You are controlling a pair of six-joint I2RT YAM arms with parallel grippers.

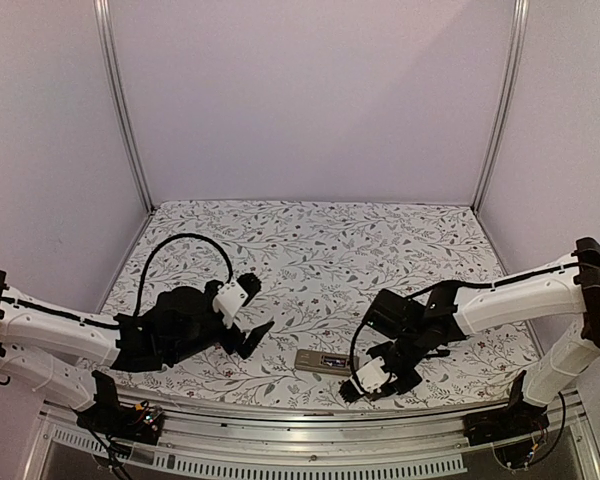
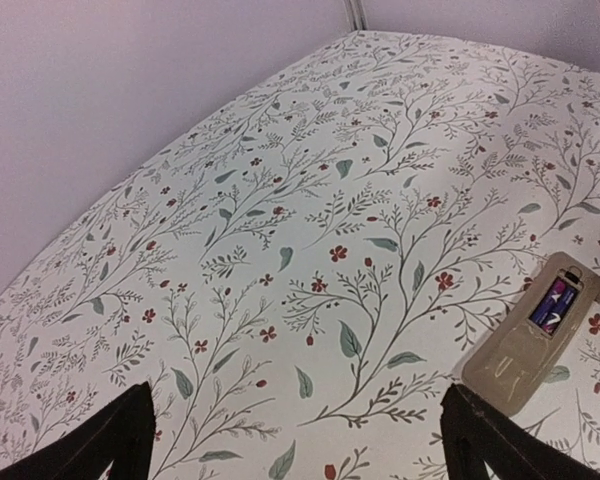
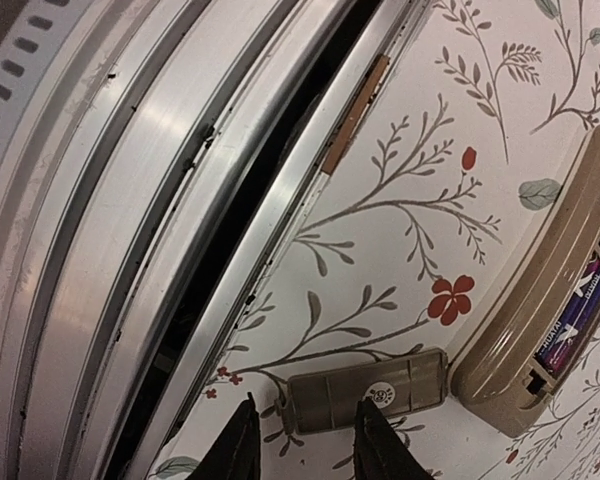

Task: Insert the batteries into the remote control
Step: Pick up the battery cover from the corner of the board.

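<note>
The remote control [image 1: 325, 360] lies back up near the table's front edge, tan-grey, with its battery recess open. The batteries [image 3: 574, 322] sit in the recess, dark with purple-blue labels; they also show in the left wrist view [image 2: 553, 305]. The small flat grey cover piece [image 3: 368, 391] lies on the cloth next to the remote's end [image 3: 540, 330]. My right gripper [image 3: 305, 452] hovers over the cover's left part, narrowly open and empty. My left gripper [image 2: 300, 455] is wide open and empty over bare cloth, left of the remote [image 2: 530, 345].
The table's metal front rail [image 3: 130, 200] runs close beside the cover and the right gripper. Floral cloth [image 1: 310, 260] covers the table. Purple walls and two metal posts [image 1: 125, 110] enclose the back and sides.
</note>
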